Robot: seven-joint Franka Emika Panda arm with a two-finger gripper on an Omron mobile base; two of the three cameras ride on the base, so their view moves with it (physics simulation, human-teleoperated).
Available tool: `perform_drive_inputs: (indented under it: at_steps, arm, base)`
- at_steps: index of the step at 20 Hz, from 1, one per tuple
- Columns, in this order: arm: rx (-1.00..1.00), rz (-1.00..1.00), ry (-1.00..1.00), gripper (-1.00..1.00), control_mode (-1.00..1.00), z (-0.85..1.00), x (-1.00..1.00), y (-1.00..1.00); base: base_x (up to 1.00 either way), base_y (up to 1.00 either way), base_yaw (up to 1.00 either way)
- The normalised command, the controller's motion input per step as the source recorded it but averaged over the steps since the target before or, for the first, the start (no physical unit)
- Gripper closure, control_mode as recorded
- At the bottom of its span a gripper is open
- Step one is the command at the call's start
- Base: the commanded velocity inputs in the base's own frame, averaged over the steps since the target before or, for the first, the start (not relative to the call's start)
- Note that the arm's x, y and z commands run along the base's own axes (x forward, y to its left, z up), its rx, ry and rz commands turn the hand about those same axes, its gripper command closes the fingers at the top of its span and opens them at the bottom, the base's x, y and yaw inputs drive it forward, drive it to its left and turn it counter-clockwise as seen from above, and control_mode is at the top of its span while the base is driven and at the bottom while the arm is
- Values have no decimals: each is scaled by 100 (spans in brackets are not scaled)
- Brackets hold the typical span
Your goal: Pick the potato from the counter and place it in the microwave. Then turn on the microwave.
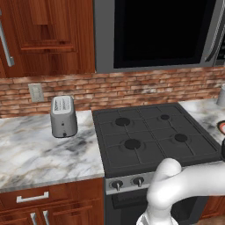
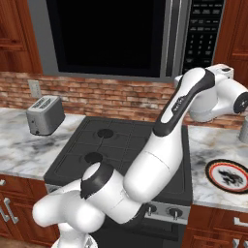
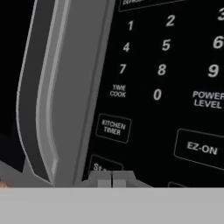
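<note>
On the microwave (image 3: 74,87) keypad (image 3: 175,87) in front of me I read digits 1, 2, 4, 5, 6, 7, 8, 9, 0, and the keys TIME COOK, POWER LEVEL, KITCHEN TIMER, EZ-ON; one low key's label is cut off.

hidden: start button (image 3: 104,168) half behind jaws | plate (image 2: 227,175) cut off at edge
</note>
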Motion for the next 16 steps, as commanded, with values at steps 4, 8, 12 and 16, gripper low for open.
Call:
perform_drive_inputs:
  at_steps: [4, 8, 12, 16]
  arm:
    - [-7, 0, 0, 100, -100, -1, 8, 0]
    - [-7, 0, 0, 100, -100, 0, 7, 0]
    - [-7, 0, 0, 100, -100, 0, 17, 1]
    - [-6, 0, 0, 100, -100, 0, 10, 7]
  base:
    - [0, 0, 0]
    - [0, 0, 0]
    - [0, 0, 0]
    - [0, 0, 0]
